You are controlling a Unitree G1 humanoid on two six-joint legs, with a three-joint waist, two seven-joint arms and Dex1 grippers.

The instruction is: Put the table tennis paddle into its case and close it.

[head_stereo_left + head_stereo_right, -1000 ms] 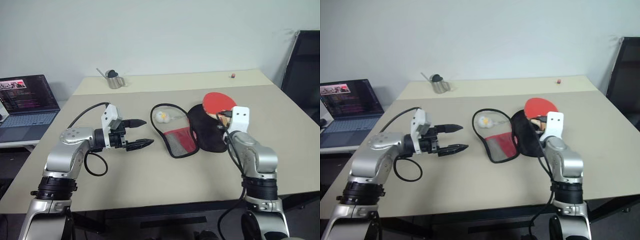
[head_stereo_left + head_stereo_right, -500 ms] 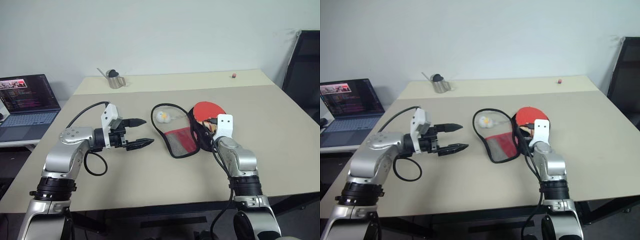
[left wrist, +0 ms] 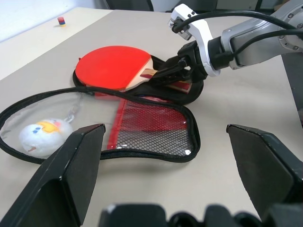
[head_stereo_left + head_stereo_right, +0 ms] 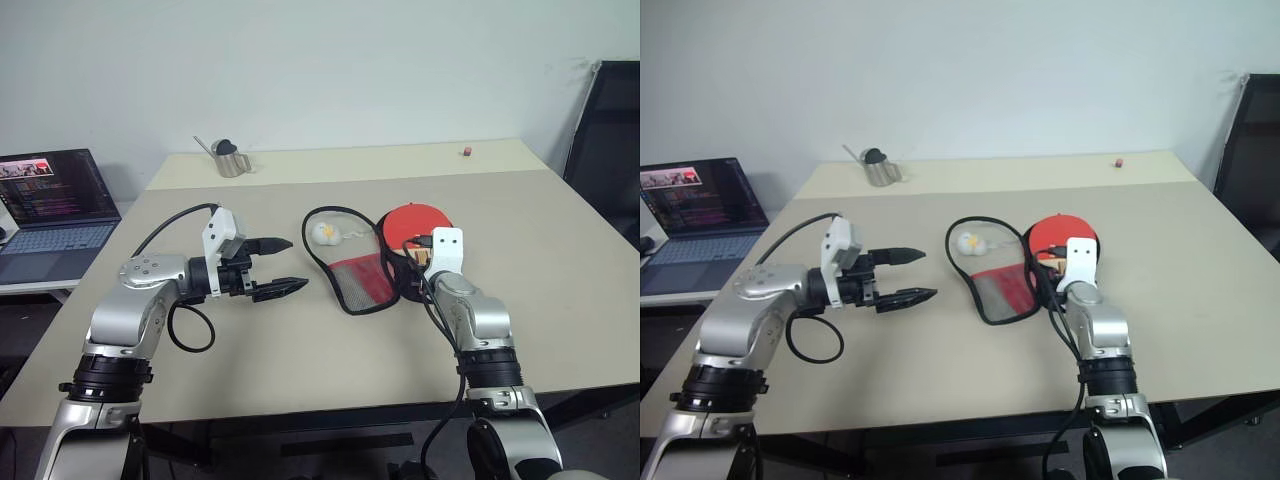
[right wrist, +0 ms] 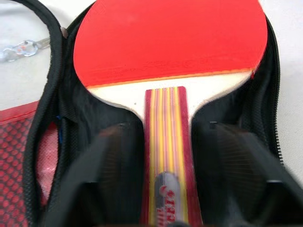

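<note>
The table tennis paddle (image 4: pixel 410 220) lies red face up in the black half of the open case (image 5: pixel 274 94). Its striped wooden handle (image 5: pixel 165 142) points toward my right gripper (image 3: pixel 168 75). That gripper is open, with one finger on each side of the handle and apart from it. The case's red half with the mesh pocket (image 4: pixel 360 280) lies flat to the left, and the zip edge loops out beyond it. My left gripper (image 4: pixel 285 265) hovers open to the left of the case, holding nothing.
A small white and yellow ball-like thing (image 4: pixel 322 233) sits inside the zip loop. A metal cup (image 4: pixel 230 160) and a tiny red object (image 4: pixel 466 151) stand at the table's far edge. An open laptop (image 4: pixel 55 210) is off to the left, and a black chair (image 4: pixel 605 140) to the right.
My right arm brought the paddle down and leftward onto the black half of the case. Its fingers then opened off the handle. The left arm stayed still.
</note>
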